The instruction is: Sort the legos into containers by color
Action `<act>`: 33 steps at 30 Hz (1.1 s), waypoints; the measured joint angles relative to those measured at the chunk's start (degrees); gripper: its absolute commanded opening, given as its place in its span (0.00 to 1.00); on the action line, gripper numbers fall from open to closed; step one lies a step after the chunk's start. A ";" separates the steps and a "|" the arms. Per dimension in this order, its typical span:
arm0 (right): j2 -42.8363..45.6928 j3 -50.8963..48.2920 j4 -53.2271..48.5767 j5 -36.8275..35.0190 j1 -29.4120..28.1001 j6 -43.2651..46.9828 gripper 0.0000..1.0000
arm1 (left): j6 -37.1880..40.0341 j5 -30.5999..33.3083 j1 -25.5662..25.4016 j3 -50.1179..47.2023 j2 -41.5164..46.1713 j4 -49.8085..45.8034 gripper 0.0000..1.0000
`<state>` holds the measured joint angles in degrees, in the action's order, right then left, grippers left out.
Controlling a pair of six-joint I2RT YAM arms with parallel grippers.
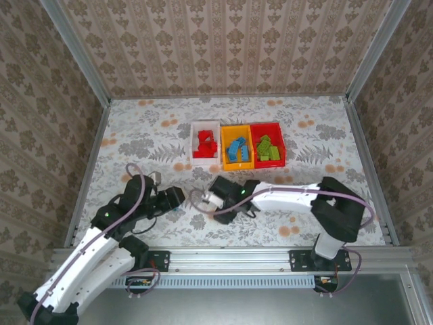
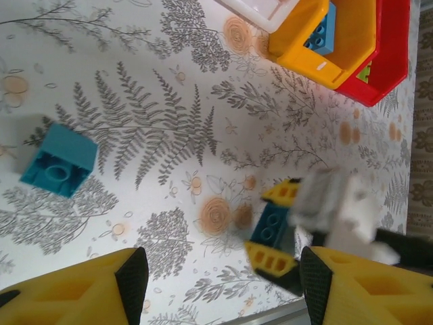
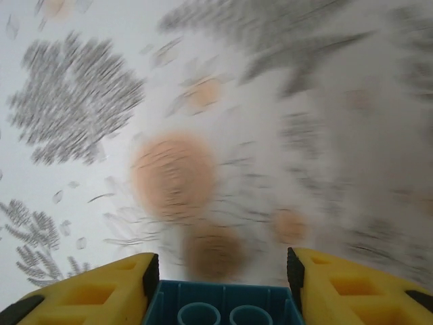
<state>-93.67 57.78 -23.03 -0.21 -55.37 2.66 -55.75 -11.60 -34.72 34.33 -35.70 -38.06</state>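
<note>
The right gripper (image 3: 220, 271) had its jaws clamped on a blue brick (image 3: 223, 308) low at the table (image 2: 169, 101), probably to carry it to the yellow bin (image 2: 301, 54) holding other blue ones, while the left gripper (image 2: 223, 274) hung with jaws apart and empty near a teal brick (image 2: 57, 160).

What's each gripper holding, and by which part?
Right gripper pinches a blue brick across its two opposite side walls. Left gripper is open and holds nothing.
</note>
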 measured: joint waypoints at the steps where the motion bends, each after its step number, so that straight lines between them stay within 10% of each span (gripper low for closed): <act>1: 1.44 0.76 -0.31 0.04 2.23 -0.33 0.46 | 0.02 -0.39 0.00 0.31 -1.64 1.01 0.63; 14: -10.86 28.63 -1.79 -1.16 25.83 -11.63 0.45 | 6.64 -2.16 -1.33 18.69 -24.02 10.34 0.63; 33: -29.70 46.99 -9.03 -1.27 28.17 -20.46 0.73 | 13.66 0.44 -5.81 26.69 -35.69 10.01 0.64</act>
<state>-123.37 104.77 -32.05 -1.48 -27.20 -17.80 -42.09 -11.16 -40.53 61.01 -71.40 -28.05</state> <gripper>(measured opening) 0.718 0.639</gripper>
